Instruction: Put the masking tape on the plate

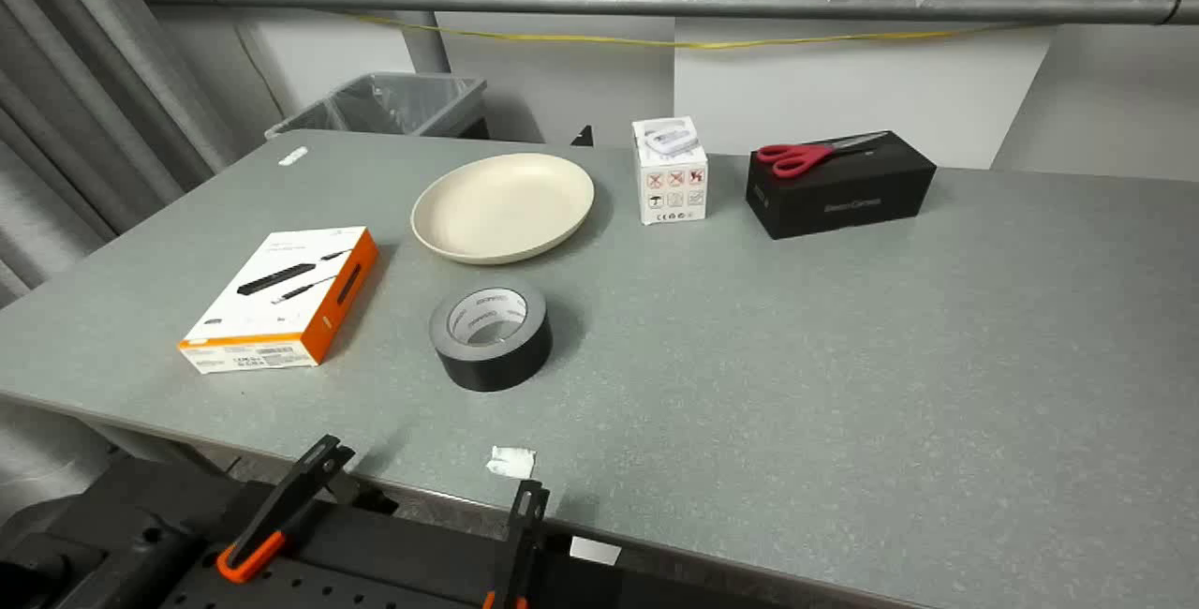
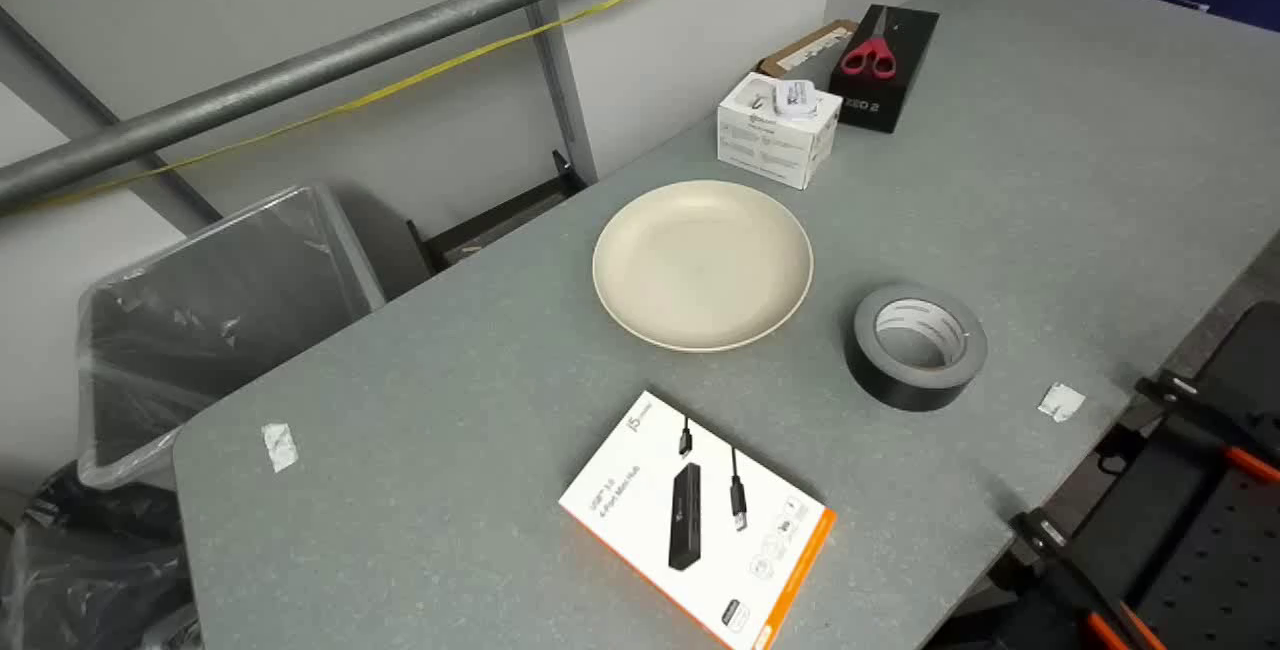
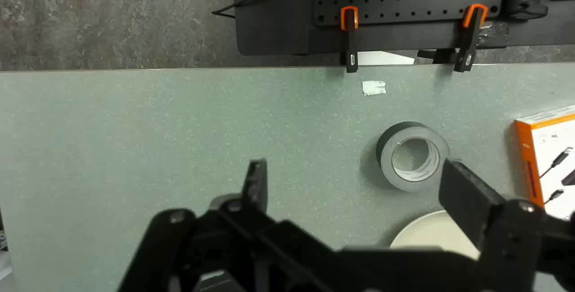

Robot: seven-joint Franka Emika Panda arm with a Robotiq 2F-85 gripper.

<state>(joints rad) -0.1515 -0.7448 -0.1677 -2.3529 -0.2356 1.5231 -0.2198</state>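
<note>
The masking tape (image 1: pixel 496 368) is a dark grey-black roll lying flat on the grey table; it also shows in an exterior view (image 2: pixel 908 392) and in the wrist view (image 3: pixel 411 185). The round cream plate (image 1: pixel 506 208) lies close beside it, apart from it, and bare; it also shows in an exterior view (image 2: pixel 703 265). In the wrist view the plate (image 3: pixel 431 233) is partly hidden by my gripper. My gripper (image 3: pixel 353 170) is open with nothing between its fingers, above the table. The right finger's tip overlaps the tape's edge in the picture. The gripper is outside both exterior views.
A white-and-orange box (image 1: pixel 281 295) lies near the tape and plate. A small white box (image 1: pixel 672 173) and a black box (image 1: pixel 843 192) with red scissors (image 1: pixel 796 159) stand at the back. Clamps (image 1: pixel 525 534) rise at the table's edge. A bin (image 2: pixel 230 320) stands beyond the table.
</note>
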